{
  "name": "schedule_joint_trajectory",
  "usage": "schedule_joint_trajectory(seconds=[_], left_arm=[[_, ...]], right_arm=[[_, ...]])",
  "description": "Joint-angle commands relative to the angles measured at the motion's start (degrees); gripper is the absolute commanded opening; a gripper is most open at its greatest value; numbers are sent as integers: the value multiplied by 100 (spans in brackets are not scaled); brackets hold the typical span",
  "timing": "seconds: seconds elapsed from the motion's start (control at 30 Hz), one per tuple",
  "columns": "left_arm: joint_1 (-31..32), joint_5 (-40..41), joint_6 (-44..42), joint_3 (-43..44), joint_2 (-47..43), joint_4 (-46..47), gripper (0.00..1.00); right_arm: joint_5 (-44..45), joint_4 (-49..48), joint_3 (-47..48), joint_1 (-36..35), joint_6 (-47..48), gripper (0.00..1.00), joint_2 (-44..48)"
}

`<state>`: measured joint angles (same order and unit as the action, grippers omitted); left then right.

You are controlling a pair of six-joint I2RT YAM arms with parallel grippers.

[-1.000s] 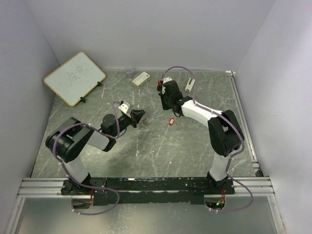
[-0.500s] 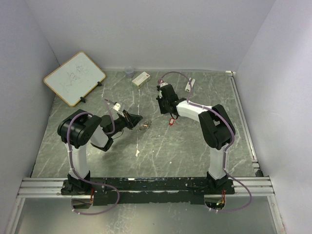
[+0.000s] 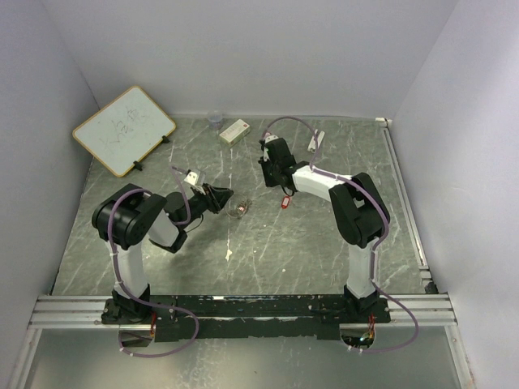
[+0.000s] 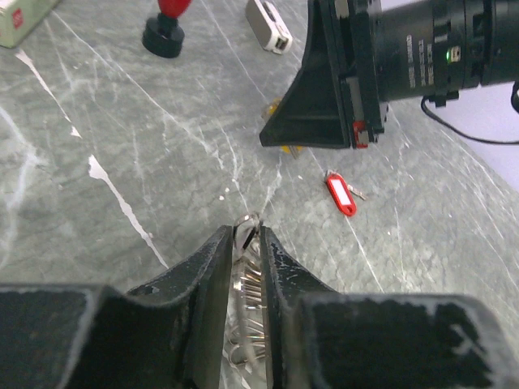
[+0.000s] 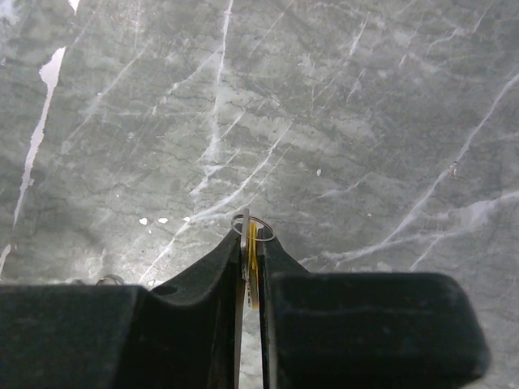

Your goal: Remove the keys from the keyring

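Observation:
My left gripper (image 3: 229, 196) (image 4: 247, 237) is shut on the keyring (image 4: 246, 221). Its thin silver loop pokes out past the fingertips, and small silver keys (image 4: 247, 284) hang between the jaws. In the top view the bundle (image 3: 241, 209) shows just beyond the fingertips, low over the table. My right gripper (image 3: 276, 181) (image 5: 253, 237) is shut on the yellowish-tan key (image 5: 253, 243), which has a small silver ring (image 5: 252, 225) at its tip. It hovers just above the table. The red key (image 3: 285, 202) (image 4: 341, 194) tag lies loose on the table near the right gripper.
A whiteboard (image 3: 124, 130) leans at the back left. A small clear cup (image 3: 215, 120) and a white box (image 3: 235, 130) stand at the back. A red-topped black knob (image 4: 165, 28) and a white tag (image 3: 315, 141) (image 4: 268, 23) lie behind the right gripper.
The left arm has folded back and its gripper has shifted slightly left. The silver bundle now shows at its tips. The right gripper has moved down and toward the centre.

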<state>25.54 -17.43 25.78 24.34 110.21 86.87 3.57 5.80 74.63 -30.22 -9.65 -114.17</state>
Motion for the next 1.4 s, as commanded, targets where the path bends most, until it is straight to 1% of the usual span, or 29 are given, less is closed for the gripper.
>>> schedule_joint_trajectory(seconds=[0.0, 0.03, 0.07, 0.1, 0.13, 0.2, 0.3, 0.47, 0.53, 0.73, 0.8, 0.87, 0.9, 0.93, 0.97, 1.17, 1.23, 1.27, 1.3, 1.37], left_arm=[[-5, 381, -226, 9, -171, -73, 40], [-7, 345, -238, 19, -153, -100, 49], [-5, 348, -236, 24, -138, -125, 55], [-5, 387, -232, 5, -132, -141, 56], [-5, 414, -231, -25, -127, -125, 57], [-7, 474, -238, -95, -130, -54, 57], [-8, 535, -294, -116, -185, -140, 57], [-12, 575, -401, -159, -430, -269, 58], [-5, 566, -488, -147, -573, -436, 58], [3, 672, -900, -145, -1200, -1129, 59], [3, 749, -1013, -144, -1484, -1471, 63], [-1, 785, -1137, -115, -1801, -1928, 68], [3, 777, -1193, -132, -1960, -2120, 80], [4, 778, -1208, -182, -2118, -2266, 97], [4, 782, -1204, -244, -2271, -2368, 100], [12, 1003, -1274, -744, -3356, -3041, 99], [12, 1214, -1369, -815, -3822, -3597, 100], [10, 1364, -1445, -817, -4145, -3888, 100], [20, 1480, -1515, -791, -4393, -4224, 100], [29, 1677, -1647, -750, -4843, -4813, 100]], right_arm=[[-65, -75, 121, -2, -42, 12, -300], [-63, -71, 128, -2, -44, 14, -333], [-70, -75, 130, -2, -39, 16, -355], [-83, -79, 131, -1, -45, 18, -372], [-92, -86, 126, -3, -46, 21, -377], [-91, -103, 114, -2, -45, 24, -378], [-100, -102, 127, -2, -39, 31, -377], [-137, -107, 70, -8, -38, 40, -245], [-114, -135, 25, -15, -50, 41, -193], [117, -554, -332, -45, -52, 42, 698], [235, -745, -539, -45, -49, 45, 1065], [415, -862, -740, -38, -28, 52, 1413], [528, -881, -861, -40, -45, 55, 1587], [666, -883, -947, -37, -71, 59, 1743], [865, -895, -1075, -44, -109, 61, 1906], [2475, -1041, -2262, -46, -618, 74, 3125], [2886, -1062, -2643, -46, -738, 80, 3548], [3053, -1056, -2809, -46, -798, 96, 3760], [3202, -1018, -2951, -46, -844, 100, 3960], [3490, -900, -3159, -46, -972, 100, 4368]])
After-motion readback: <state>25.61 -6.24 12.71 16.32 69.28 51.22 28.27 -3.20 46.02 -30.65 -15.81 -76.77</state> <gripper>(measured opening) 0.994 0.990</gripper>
